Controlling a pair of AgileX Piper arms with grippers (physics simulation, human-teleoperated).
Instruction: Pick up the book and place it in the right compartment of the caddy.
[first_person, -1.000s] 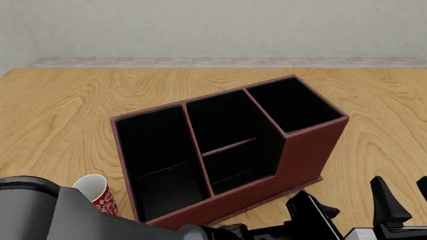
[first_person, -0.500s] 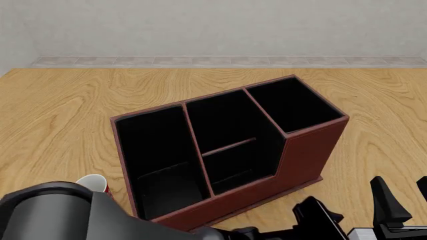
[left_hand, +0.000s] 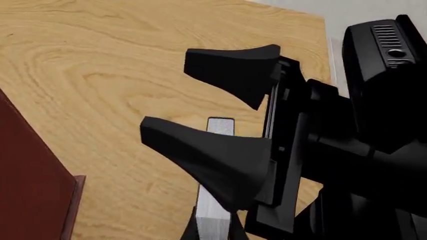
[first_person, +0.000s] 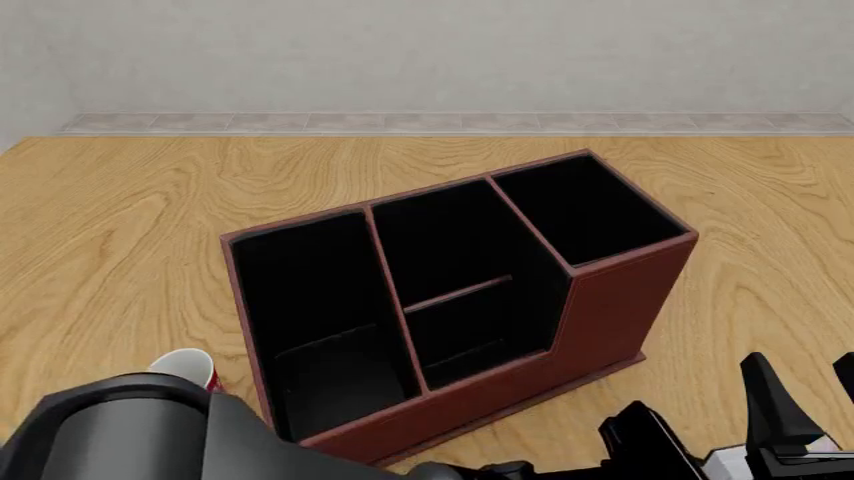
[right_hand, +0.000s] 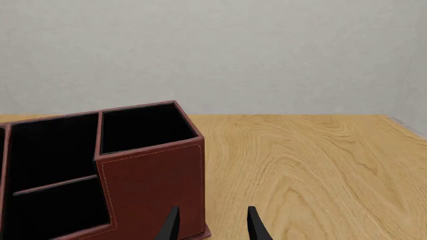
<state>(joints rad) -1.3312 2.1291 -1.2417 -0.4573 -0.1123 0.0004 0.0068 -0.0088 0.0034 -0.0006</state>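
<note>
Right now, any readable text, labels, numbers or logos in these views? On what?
No readable text in any view.
Red cup: only its rim and a sliver of red side show behind the left arm; no print can be made out.
Caddy: plain red-brown walls with stitching, no label.
Left gripper and right gripper: plain black, no markings.
The book is not in view.
</note>
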